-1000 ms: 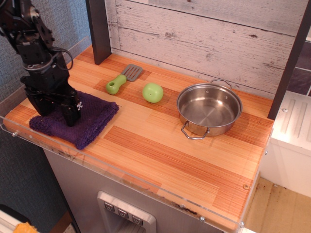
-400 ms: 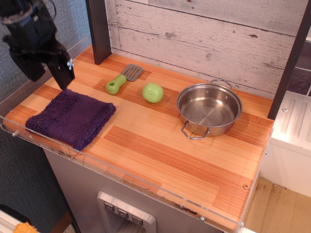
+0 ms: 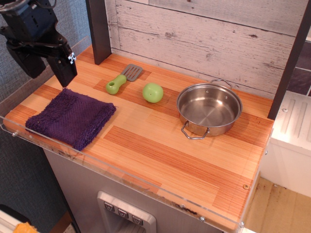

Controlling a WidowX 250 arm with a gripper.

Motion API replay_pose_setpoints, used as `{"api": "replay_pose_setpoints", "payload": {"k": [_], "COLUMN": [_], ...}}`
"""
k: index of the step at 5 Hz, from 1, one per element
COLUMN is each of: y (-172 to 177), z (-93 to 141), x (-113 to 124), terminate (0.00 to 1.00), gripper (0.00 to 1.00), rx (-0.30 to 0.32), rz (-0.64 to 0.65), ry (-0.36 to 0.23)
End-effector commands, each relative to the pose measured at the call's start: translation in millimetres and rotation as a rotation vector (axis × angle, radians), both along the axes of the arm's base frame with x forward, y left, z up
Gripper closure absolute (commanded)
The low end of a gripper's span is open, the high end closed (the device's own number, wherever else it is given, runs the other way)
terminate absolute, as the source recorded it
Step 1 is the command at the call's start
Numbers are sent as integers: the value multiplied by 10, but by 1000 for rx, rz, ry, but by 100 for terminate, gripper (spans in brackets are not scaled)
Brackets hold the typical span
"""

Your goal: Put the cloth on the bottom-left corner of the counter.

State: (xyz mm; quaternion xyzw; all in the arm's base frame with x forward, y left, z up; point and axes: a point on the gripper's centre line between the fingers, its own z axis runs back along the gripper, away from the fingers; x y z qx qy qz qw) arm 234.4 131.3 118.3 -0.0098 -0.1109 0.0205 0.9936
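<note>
- Fingers [image 3: 64,73] of the black gripper [image 3: 48,70] are spread wide and hold nothing, up above the cloth [image 3: 72,118].
- Purple cloth lies flat on the counter [image 3: 160,150], in its near left corner.
- Green ball [image 3: 152,92] sits between the spatula [image 3: 123,78] and the steel pot [image 3: 209,108].

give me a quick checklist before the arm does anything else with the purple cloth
1. Dark purple fuzzy folded cloth lies flat at the bottom-left corner of the striped wooden counter: ok.
2. Black gripper is off the cloth, raised above it: ok.
3. Gripper holds nothing: ok; open or shut: open wide.
4. Cloth inside the clear acrylic edge: ok.
5. Green-handled spatula, green ball and steel pot apart from the cloth: ok.
</note>
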Motion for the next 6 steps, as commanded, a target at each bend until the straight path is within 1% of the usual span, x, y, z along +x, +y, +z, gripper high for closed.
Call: {"api": "replay_pose_setpoints", "payload": {"k": [1, 2, 3, 4, 5, 6], "y": [-176, -428, -596, -729, -729, -729], "z": [113, 193, 255, 264, 264, 264], "x": [117, 335, 416, 452, 452, 452], "terminate": [0, 0, 0, 0, 0, 100], "gripper": [0, 0, 0, 0, 0, 0], "rx": [-3, -12, 4, 24, 24, 24], "rz": [14, -25, -62, -75, -75, -75], "ry": [101, 81, 47, 11, 11, 11]}}
